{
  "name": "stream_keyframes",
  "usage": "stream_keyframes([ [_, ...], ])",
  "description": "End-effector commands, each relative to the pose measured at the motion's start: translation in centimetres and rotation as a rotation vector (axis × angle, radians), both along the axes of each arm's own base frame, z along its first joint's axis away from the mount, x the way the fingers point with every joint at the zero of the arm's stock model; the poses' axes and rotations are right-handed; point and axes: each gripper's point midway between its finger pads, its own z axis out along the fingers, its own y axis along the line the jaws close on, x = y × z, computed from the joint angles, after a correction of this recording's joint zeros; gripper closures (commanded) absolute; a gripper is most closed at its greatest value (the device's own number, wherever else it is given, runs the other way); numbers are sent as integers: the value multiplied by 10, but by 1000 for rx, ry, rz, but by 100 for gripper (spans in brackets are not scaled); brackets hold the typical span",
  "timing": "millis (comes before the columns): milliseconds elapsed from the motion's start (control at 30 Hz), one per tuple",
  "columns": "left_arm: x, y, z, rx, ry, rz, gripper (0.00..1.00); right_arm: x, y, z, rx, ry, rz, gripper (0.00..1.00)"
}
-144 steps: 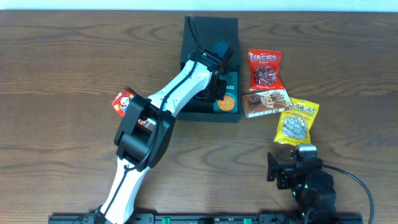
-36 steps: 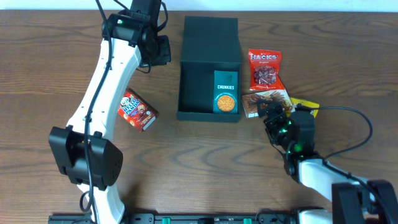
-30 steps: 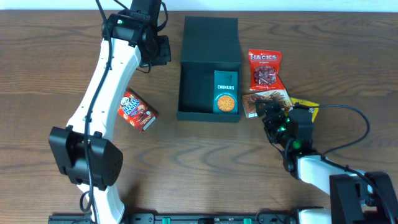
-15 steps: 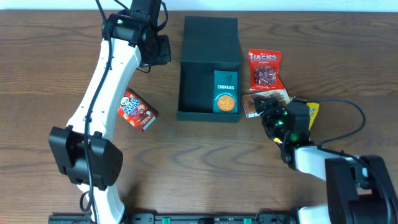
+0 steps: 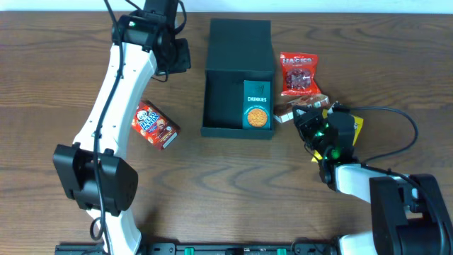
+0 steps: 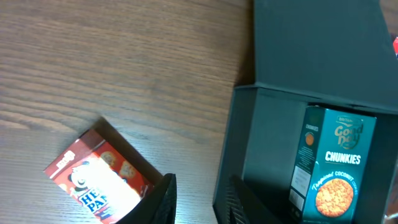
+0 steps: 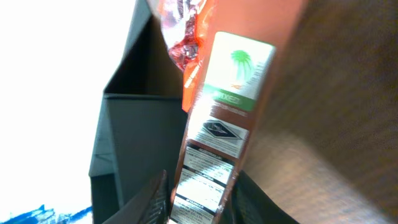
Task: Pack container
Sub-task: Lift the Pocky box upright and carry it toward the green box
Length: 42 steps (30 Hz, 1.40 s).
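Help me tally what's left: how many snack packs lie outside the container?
4: red box left of the container; red bag, brown carton and yellow bag, mostly hidden, right of it.

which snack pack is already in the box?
The teal Chunkies carton: it alone lies inside the container. The red panda box, red bag and brown carton are outside it.

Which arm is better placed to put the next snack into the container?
Right: the right gripper clasps the brown snack box just beside the container. The left gripper hovers empty, away from any snack.
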Motion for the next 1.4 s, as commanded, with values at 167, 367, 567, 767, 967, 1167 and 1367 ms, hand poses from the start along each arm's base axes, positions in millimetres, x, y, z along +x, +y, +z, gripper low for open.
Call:
stream_keyframes([
  [167,5,18,1,5,-4,35,72,16,24,38,21,-140,162,76],
  [367,4,19,1,6,1,37,72,29,43,73,9,-257,292,76],
  [567,1,20,-1,9,14,37,72,34,61,106,49,-339,410,80],
  [767,1,20,-1,6,16,45,72,32,77,137,-9,-479,567,65],
  [967,-1,20,-1,7,23,47,72,40,58,132,-164,-537,569,24],
  [1167,-1,20,-1,1,24,62,72,55,52,150,-257,-570,578,1],
  [1367,-1,20,-1,0,25,65,72,84,29,151,-463,-435,519,1],
])
